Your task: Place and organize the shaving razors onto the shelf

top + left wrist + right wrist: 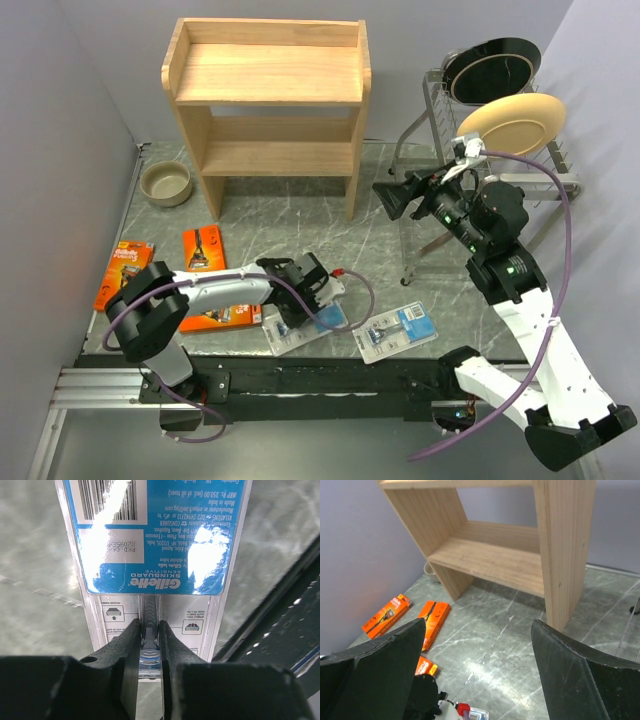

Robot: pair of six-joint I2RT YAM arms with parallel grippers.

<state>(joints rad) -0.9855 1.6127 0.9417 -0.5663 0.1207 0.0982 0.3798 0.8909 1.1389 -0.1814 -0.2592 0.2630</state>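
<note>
— Where's the pack relative to my left gripper [150, 630]?
— I see the fingers pinched on the clear blister pack [160, 540], gripping the razor's ridge at its lower end. It's by the near edge of the table [300, 215].
— And further right?
— My right gripper [479, 625] hangs spread wide, facing the shelf [495, 560]. The table is grey and marbled, the walls [60, 100] pale lilac.
</note>
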